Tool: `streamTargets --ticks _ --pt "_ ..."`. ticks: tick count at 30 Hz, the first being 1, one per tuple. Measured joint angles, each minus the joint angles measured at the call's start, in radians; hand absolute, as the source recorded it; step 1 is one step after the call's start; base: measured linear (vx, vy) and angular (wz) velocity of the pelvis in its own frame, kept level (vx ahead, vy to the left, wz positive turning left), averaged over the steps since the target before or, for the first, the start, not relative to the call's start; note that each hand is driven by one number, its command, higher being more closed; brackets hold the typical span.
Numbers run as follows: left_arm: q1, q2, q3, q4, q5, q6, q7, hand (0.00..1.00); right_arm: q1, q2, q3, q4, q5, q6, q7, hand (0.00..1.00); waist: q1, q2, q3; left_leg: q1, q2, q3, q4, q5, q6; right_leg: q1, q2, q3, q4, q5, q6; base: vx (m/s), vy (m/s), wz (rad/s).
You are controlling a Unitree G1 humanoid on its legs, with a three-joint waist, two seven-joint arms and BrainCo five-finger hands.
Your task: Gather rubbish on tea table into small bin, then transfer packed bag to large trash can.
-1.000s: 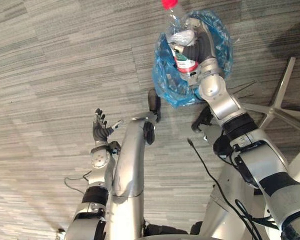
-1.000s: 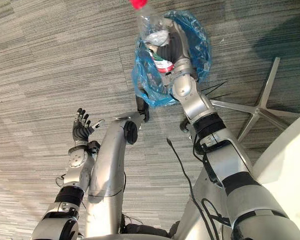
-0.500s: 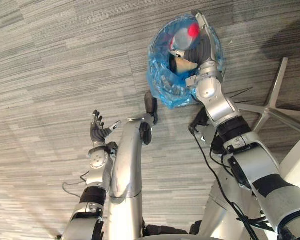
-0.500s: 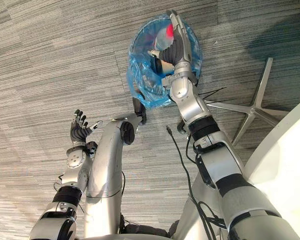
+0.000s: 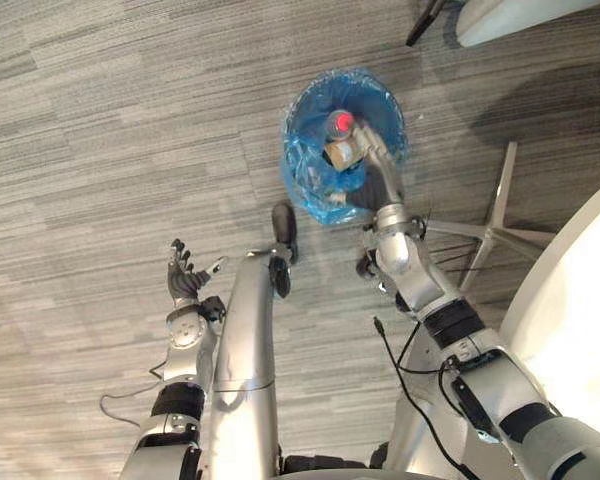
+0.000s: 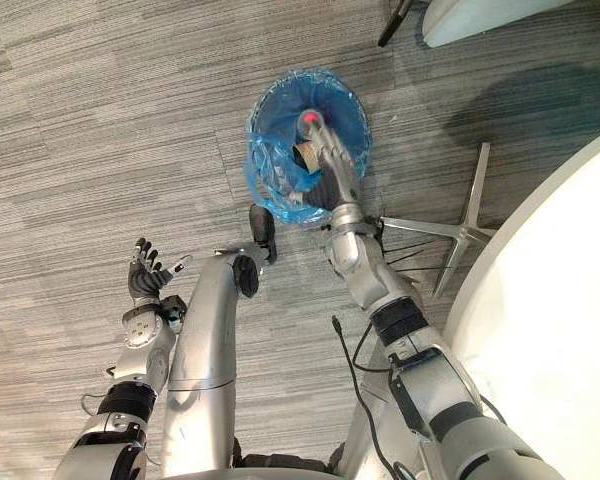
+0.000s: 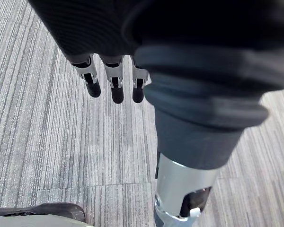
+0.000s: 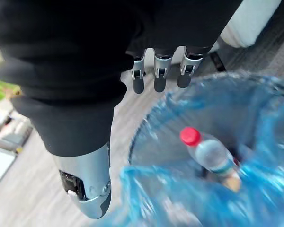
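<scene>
A small round bin (image 5: pixel 308 100) lined with a blue plastic bag (image 6: pixel 266 168) stands on the grey striped carpet floor (image 5: pixel 100 120). Inside the bin a clear plastic bottle with a red cap (image 8: pixel 210 153) lies free, leaning, with its cap toward the opening.

The right robot hand (image 6: pixel 335 175) hangs above the bin, over the side nearer to the robot. Its fingers (image 8: pixel 160 75) are straight and side by side, with the thumb apart; they grasp nothing and do not touch the bottle. In the head views this arm covers part of the near rim of the bin.

The left robot hand (image 5: pixel 185 280) is well apart from the bin, on the robot's left of it, above bare carpet. Its fingers are spread and empty.

Near the bin, on the robot's right of it, is a silver star-shaped chair base (image 5: pixel 501 190), and one thin leg points toward the bin. Beyond this base, farther from the bin, curves the edge of a white tabletop (image 6: pixel 550 330). On the far side of the bin stands a white piece of furniture (image 5: pixel 510 12) on a dark leg.
</scene>
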Motion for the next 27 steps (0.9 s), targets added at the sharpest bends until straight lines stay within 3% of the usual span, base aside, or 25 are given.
streamTargets --ticks 6,13,21,27 --pt "-0.036 0.0 -0.01 0.048 0.0 -0.008 -0.003 0.0 -0.108 0.003 0.015 0.166 -0.003 0.032 0.035 1.0 0.001 0.0 0.0 -0.033 -0.023 -0.015 -0.001 0.007 -0.008 -0.033 -0.021 -0.005 0.026 -0.014 -0.011 -0.06 0.024 0.14" --pt "-0.052 0.0 -0.012 0.079 0.0 -0.007 -0.021 0.0 -0.156 -0.005 0.013 0.16 0.062 0.027 0.035 1.0 0.003 0.0 0.0 -0.039 -0.027 -0.032 0.016 0.008 -0.012 -0.034 -0.024 -0.01 0.053 -0.034 -0.013 -0.06 0.018 0.06" --pt "-0.051 -0.002 -0.008 0.074 0.001 0.012 -0.019 0.0 -0.086 0.01 -0.037 -0.118 0.228 -0.004 0.036 1.0 0.007 0.0 0.0 -0.02 -0.013 -0.033 0.028 0.009 -0.011 -0.01 -0.015 -0.012 0.057 -0.035 -0.015 -0.08 0.023 -0.04" --pt "-0.033 -0.013 -0.007 0.055 0.027 0.035 -0.029 0.0 0.079 0.023 -0.1 -0.291 0.471 -0.039 0.061 1.0 0.005 0.001 -0.001 0.148 -0.012 -0.035 -0.037 0.011 -0.026 0.16 0.002 -0.03 -0.009 -0.032 -0.014 -0.07 0.013 -0.02"
